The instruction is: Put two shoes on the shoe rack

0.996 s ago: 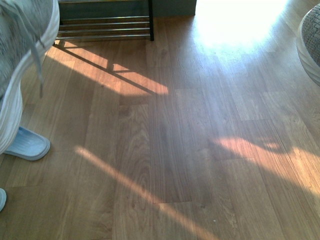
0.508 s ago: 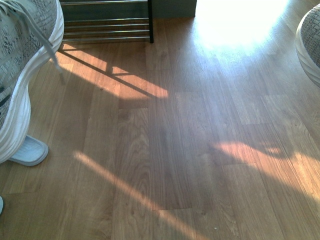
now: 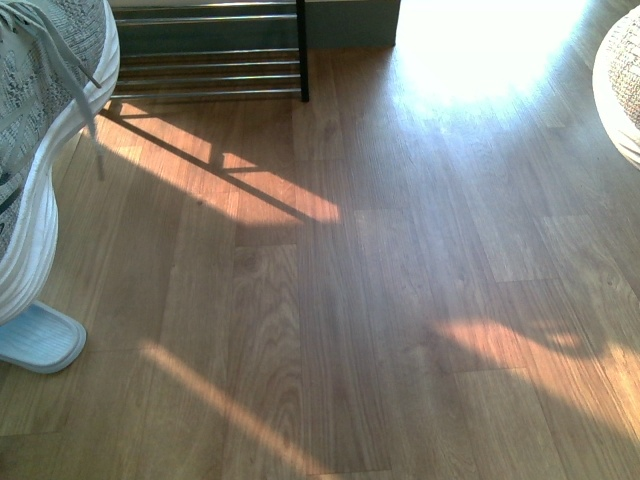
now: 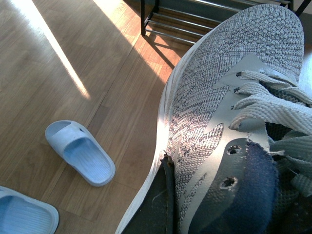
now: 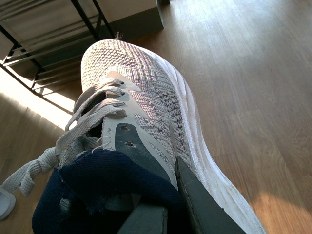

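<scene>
Grey knit, white ribbed sole: left-hand sneaker (image 3: 40, 150) fills the far left edge of the front view, raised off the floor (image 3: 350, 280), toe up toward the shoe rack (image 3: 210, 70), one white lace hanging loose. In the left wrist view the left gripper (image 4: 204, 209) is clamped on this sneaker's (image 4: 229, 112) collar: one dark finger (image 4: 165, 195) lies against the outer side by the sole, while the other is hidden inside by the navy lining.

Pale blue slide (image 3: 35, 340) lies flat on the floor just below the sneaker, partly behind its sole. The left wrist view shows two slides, one whole (image 4: 80, 152), one cut off at the corner (image 4: 24, 217), apart from each other.

Shoe rack stands at the upper left against the wall, black side frame, chrome bars; no shoes on the bars in view. It casts striped shadows on the sunlit boards.

Right-hand sneaker (image 3: 620, 85) is only a sliver at the far right edge, also off the floor, well apart from the rack. In the right wrist view the right gripper (image 5: 170, 209) grips it (image 5: 146, 112) at the collar, with one grey finger (image 5: 204, 204) outside and the other inside the opening. The toe points toward the rack (image 5: 53, 53).
</scene>
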You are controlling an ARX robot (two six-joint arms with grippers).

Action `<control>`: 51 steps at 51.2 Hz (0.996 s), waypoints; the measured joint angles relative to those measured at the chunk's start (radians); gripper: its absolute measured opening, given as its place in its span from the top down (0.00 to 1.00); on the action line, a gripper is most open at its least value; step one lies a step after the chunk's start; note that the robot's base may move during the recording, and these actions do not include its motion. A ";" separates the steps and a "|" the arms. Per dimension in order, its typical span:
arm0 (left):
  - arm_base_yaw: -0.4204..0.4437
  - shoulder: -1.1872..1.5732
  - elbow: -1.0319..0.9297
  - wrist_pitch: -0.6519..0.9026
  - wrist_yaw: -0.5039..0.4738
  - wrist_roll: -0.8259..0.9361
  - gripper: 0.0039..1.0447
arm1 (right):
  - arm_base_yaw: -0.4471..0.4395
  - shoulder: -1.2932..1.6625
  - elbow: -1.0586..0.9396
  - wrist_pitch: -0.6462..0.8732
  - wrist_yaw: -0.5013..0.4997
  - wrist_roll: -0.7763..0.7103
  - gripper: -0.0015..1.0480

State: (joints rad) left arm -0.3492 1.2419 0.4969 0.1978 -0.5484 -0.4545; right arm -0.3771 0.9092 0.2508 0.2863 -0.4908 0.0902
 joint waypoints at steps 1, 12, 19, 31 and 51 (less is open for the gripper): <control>0.000 0.000 0.000 0.000 0.000 0.000 0.99 | 0.000 -0.001 0.000 0.000 0.000 0.000 0.99; 0.000 0.000 0.000 0.000 -0.002 0.001 0.99 | 0.000 -0.001 0.000 0.000 0.000 0.000 0.99; -0.001 0.000 0.000 0.000 0.000 0.000 0.99 | 0.000 0.000 0.000 0.000 0.001 0.000 0.99; -0.001 0.000 0.000 0.000 0.000 0.000 0.99 | 0.000 0.000 0.000 0.000 0.002 0.000 0.99; 0.002 0.000 0.000 0.000 -0.001 0.000 0.99 | 0.001 0.000 0.000 0.000 -0.001 0.000 0.99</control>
State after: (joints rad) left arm -0.3473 1.2423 0.4965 0.1978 -0.5495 -0.4541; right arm -0.3759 0.9089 0.2508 0.2859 -0.4915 0.0902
